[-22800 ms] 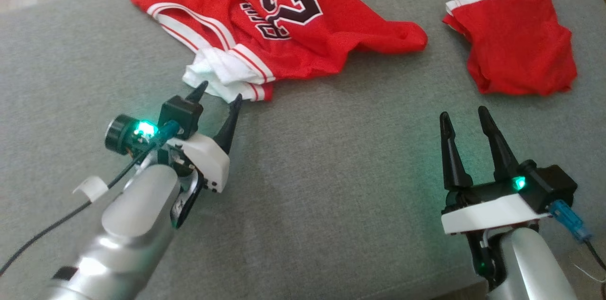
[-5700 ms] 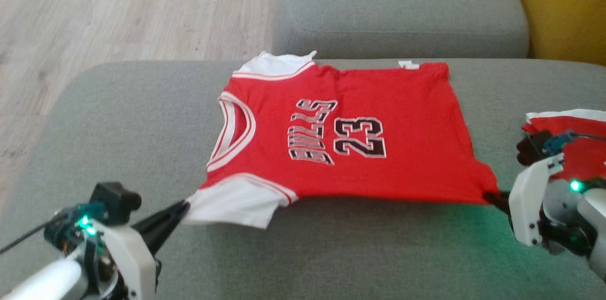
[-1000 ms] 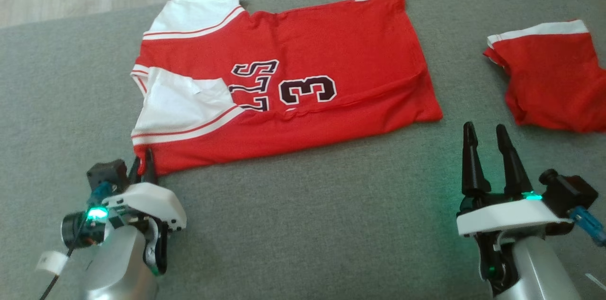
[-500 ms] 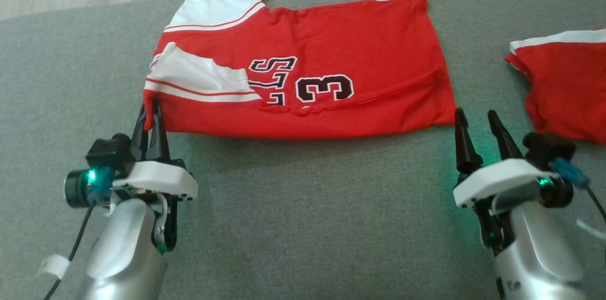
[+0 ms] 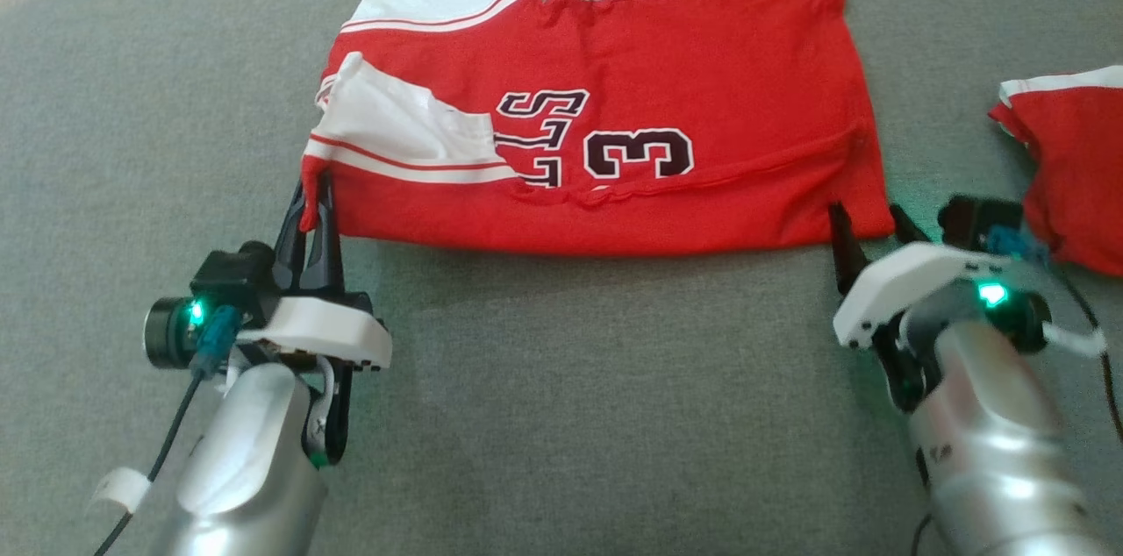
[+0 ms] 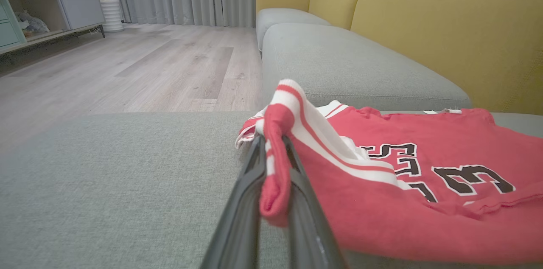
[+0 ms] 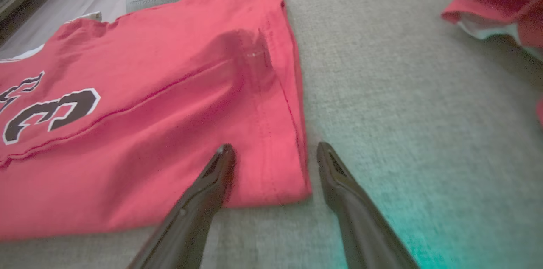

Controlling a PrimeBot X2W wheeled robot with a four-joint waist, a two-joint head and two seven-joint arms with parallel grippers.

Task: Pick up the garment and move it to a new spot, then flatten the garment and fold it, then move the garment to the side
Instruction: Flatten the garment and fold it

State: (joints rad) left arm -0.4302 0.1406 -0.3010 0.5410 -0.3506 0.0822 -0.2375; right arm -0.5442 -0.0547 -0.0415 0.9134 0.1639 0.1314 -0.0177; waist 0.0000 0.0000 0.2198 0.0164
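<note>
Two changes since before: right tool [image 5: 864,214], agape, now astride the jersey [image 5: 684,56] hem; left tool [image 5: 316,196] tight on its corner

1. Red short-sleeved jersey [image 5: 702,47]; white sleeves with red stripes; black, white-edged lettering and a "3" showing.
2. Lies spread on grey fabric cushion [image 5: 570,416]; near long edge folded over onto the front.
3. Near left corner lifted and bunched; the rest lies flat.

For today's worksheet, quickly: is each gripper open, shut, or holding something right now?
Left gripper: shut on the red jersey at its near left corner.
Right gripper: open astride the jersey's near right corner, holding nothing.
</note>
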